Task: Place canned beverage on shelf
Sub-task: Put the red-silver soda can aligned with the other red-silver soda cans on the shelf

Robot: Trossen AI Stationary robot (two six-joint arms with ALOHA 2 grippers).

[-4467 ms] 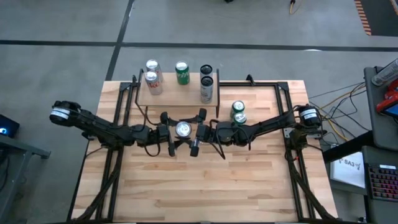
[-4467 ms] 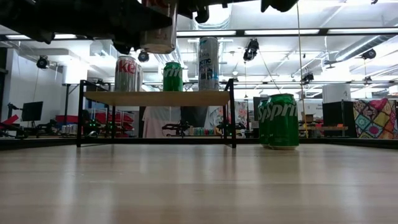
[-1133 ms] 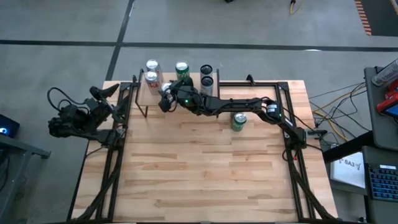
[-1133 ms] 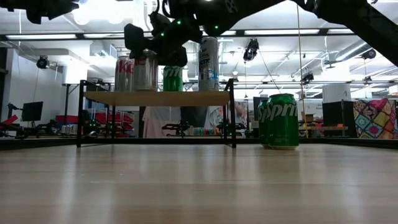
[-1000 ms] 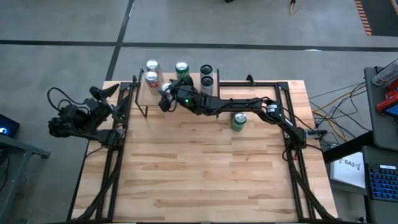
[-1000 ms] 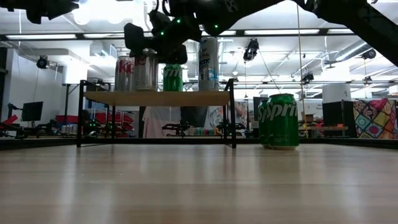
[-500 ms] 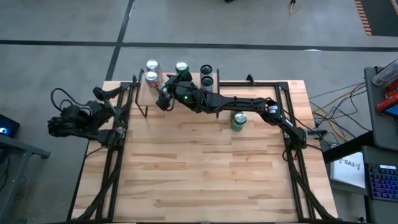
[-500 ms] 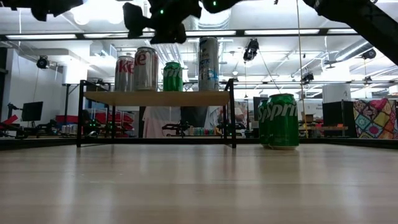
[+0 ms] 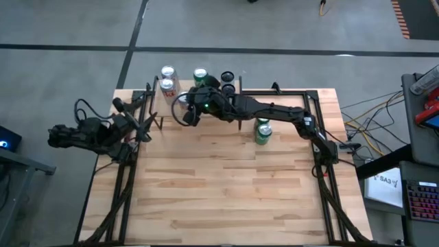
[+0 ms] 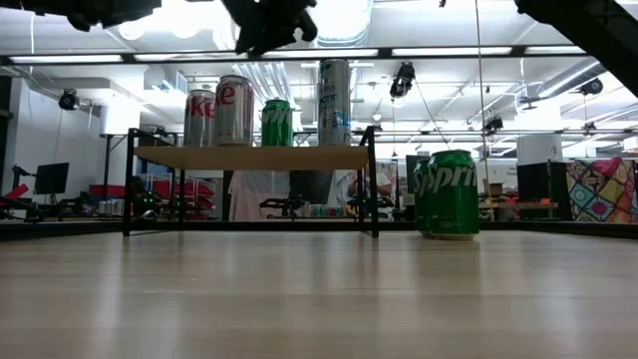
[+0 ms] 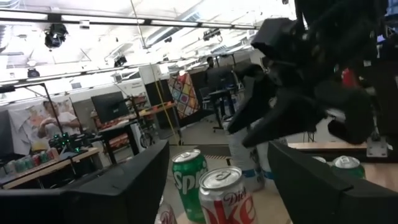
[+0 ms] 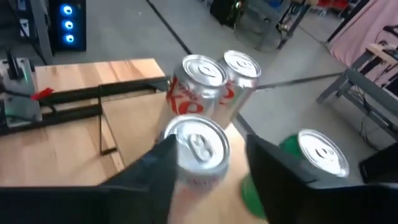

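Right wrist view: silver can [image 12: 196,152] upright on shelf [image 10: 249,157], below right gripper [image 12: 205,168], fingers apart, not touching; left gripper unclear.

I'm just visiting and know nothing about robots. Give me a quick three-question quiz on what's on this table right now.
1. True or false: the Sprite can on the tabletop stands upright.
2. Where is the right gripper?
A. Raised above the cans on the shelf
B. Clamped on the tabletop Sprite can
C. Resting at the table's near edge
3. Fill in: the ___ gripper waits near the table's left edge, beside the shelf.

Key: 1 true; 2 A; 3 left.
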